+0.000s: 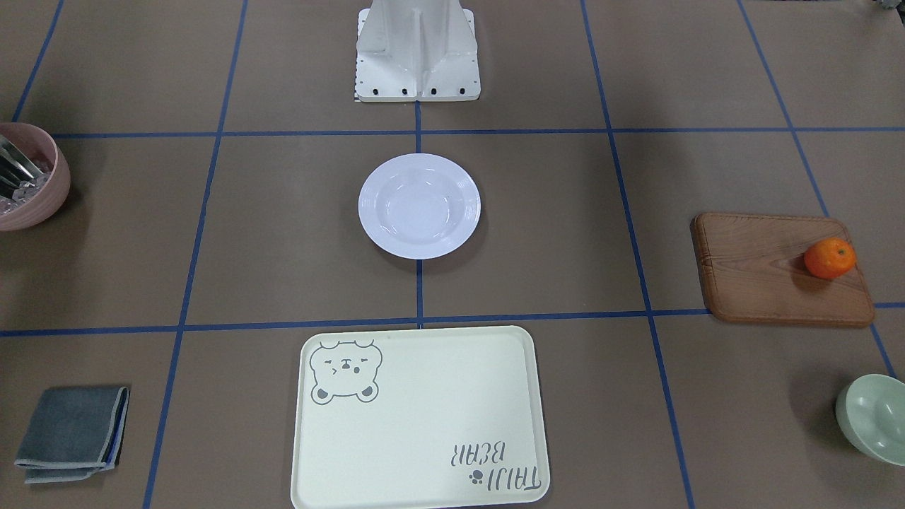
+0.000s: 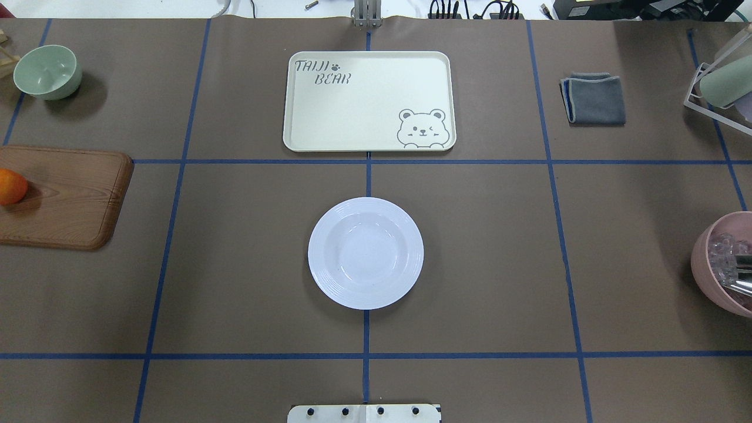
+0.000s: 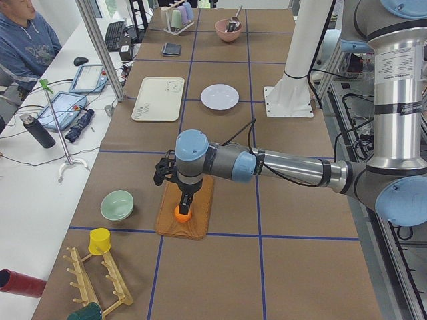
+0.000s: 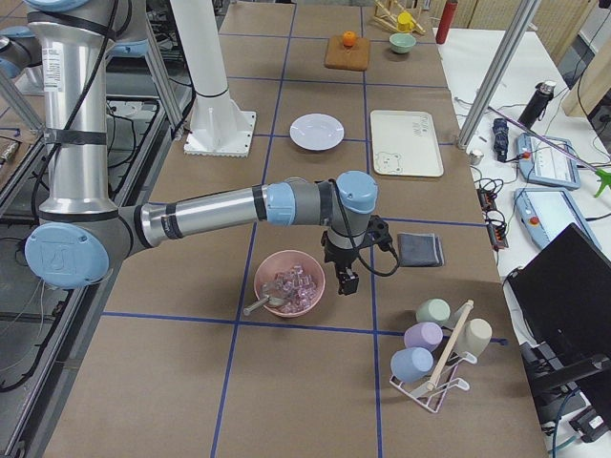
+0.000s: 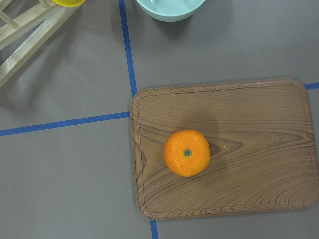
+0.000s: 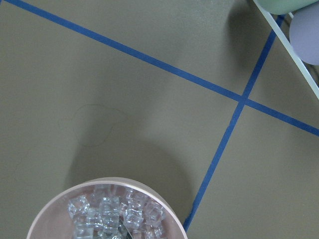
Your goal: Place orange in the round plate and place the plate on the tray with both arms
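Both the left pincer [image 3: 184, 207] and right pincer [image 4: 349, 283] show poorly; wide or narrow, I cannot tell. Seen from overhead, the orange [image 2: 12, 186] sits on the board [image 2: 70, 200], at 9 o'clock from the plate [image 2: 365, 252]; the tray [image 2: 364, 111] is at 12.

brown table [image 1: 283, 233], tray [image 1: 424, 396], plate [image 1: 419, 206], board [image 1: 756, 276], cloth [image 1: 71, 433]

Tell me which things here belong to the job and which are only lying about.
For the job: orange, plate, tray.
Lying about: board, green bowl, pink bowl, cloth.
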You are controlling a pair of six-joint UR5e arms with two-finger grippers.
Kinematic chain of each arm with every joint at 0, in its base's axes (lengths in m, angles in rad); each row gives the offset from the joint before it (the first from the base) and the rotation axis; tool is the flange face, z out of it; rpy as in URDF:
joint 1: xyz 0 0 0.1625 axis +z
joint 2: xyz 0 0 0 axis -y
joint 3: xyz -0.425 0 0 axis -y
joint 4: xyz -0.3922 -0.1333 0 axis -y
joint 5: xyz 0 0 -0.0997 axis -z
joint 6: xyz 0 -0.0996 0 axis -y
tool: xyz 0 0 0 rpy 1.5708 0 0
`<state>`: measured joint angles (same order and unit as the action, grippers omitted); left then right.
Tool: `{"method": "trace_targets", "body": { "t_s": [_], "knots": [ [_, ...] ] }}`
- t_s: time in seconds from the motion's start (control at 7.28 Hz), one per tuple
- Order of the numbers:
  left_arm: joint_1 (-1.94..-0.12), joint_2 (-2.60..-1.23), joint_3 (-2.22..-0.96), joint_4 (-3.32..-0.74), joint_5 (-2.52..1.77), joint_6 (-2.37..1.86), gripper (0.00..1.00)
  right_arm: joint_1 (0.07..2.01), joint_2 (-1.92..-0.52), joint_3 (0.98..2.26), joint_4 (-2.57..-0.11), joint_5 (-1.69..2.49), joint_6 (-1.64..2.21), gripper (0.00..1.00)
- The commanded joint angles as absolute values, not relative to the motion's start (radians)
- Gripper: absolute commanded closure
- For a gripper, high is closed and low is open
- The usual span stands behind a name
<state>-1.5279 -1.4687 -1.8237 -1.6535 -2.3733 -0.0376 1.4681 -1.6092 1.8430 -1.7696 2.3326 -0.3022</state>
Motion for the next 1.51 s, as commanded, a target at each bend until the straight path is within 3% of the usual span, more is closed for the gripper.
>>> {"method": "trace_targets", "body": {
  "t_s": [0.0,0.27,1.1,1.37],
  "knots": [
    [-1.528,-1.467,-1.827,-1.654,-2.416,-0.037,0.02,1.47,-1.624,1.838,-1.7,2.344,-0.302,0.0],
    [-1.453,-1.486,-1.803,-1.652,-2.405,-0.04,0.02,1.47,-1.631,1.835,-1.66,2.35,-0.302,0.0],
    [-1.315,-1.679,-1.469,-1.833,-2.356,-0.268,0.02,1.451,-1.632,1.833,-1.631,2.355,-0.302,0.0],
    [-1.295,-1.692,-1.437,-1.833,-2.356,-0.27,0.02,1.444,-1.632,1.833,-1.631,2.355,-0.302,0.0]
  ]
}}
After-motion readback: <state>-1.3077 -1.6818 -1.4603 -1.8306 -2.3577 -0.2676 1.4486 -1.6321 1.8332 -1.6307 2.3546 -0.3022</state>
